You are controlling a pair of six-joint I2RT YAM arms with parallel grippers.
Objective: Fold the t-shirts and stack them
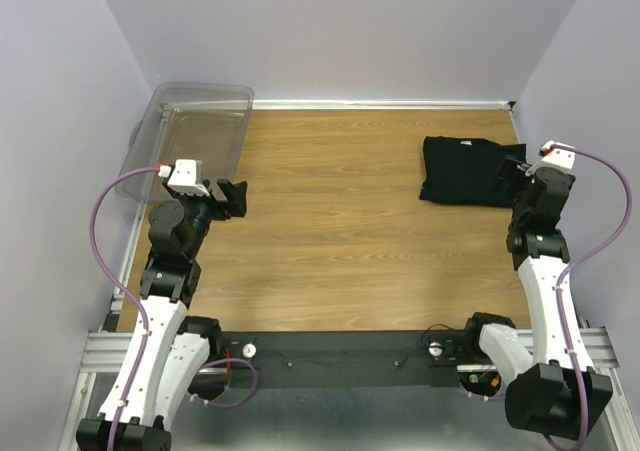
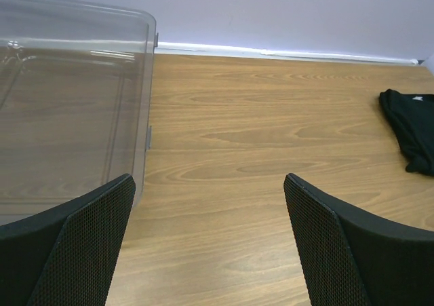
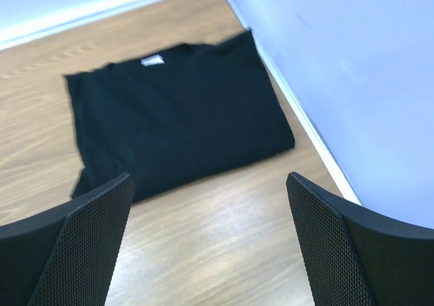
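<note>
A pale-walled cell encloses a wooden surface [image 1: 340,241]. From above, a clear bin [image 1: 195,121] sits at the far left corner, and a folded black t-shirt [image 1: 465,171] lies at the far right, probably parked there to keep the middle free for folding. The left pincer [image 1: 236,197] hangs beside the bin, holding nothing. The right pincer [image 1: 517,174] hovers at the t-shirt's right edge.

In the left wrist view, the left pincer's jaws are spread wide over bare wood. The bin is to their left and seems to hold nothing. The t-shirt is well off to the right.

In the right wrist view, the right pincer's jaws are released and hold nothing, just short of the t-shirt. The t-shirt lies flat, its white tag [image 3: 152,61] uppermost, close along the wall [image 3: 352,62]. Whether it is one garment or a stack, I cannot tell.
</note>
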